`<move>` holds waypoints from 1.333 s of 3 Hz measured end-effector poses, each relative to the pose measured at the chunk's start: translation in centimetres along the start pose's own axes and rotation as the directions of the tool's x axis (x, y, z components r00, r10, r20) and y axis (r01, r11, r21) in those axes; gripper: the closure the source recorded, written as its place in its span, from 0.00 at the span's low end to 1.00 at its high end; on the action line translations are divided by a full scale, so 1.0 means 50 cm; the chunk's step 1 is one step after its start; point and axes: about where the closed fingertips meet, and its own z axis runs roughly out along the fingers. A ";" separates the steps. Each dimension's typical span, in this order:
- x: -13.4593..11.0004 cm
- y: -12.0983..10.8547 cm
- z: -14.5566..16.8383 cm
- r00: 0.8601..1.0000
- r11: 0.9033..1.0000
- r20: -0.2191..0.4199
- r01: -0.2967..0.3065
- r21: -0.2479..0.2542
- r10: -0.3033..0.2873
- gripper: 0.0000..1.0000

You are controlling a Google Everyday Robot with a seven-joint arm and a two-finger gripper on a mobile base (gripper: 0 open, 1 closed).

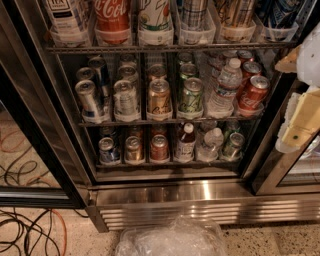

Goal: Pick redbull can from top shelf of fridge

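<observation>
**Item:** redbull can (193, 11). Blue-and-silver block pattern, upright, its top cut off by the upper edge of the view.

**Location:** top shelf (165, 48) of the fridge (200, 196), in the fourth clear lane bin (196, 34) from the left.

**Same shelf:**
- White-and-green can (155, 14) in the bin just to its left.
- Coca-Cola can (112, 14) one bin further left.
- White labelled container (65, 15) at the far left.
- Brown-and-gold can (236, 12) just to its right.
- Blue cans (277, 12) at the far right.

**Middle rack (165, 121):**
- Silver-and-blue cans (90, 97) at the left.
- Gold can (159, 97).
- Green can (191, 95).
- Clear water bottle (226, 90).
- Red cans (252, 92) leaning at the right.

**Bottom rack (150, 163):**
- A row of smaller cans.
- A red-capped bottle (186, 142).
- A second clear bottle (212, 142).

**My gripper (300, 117):** cream and white, at the right edge of the view. It is level with the middle rack, below and to the right of the redbull can and well apart from it. It is fully open and holds nothing.

**Door:** black-framed glass door (37, 135), swung open at the left.

**Floor:**
- Black and orange cables (20, 230) at the left.
- Crumpled clear plastic (170, 240) at bottom centre, just in front of the ribbed steel base panel.
</observation>
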 end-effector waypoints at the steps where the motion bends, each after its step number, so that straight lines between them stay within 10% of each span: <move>1: 0.000 0.000 0.000 1.000 1.000 0.000 0.000 0.000 0.000 0.00; 3: -0.016 0.001 -0.002 0.992 0.998 0.118 -0.053 0.039 0.048 0.00; 4: -0.047 -0.008 0.003 0.965 0.989 0.248 -0.114 0.094 0.088 0.00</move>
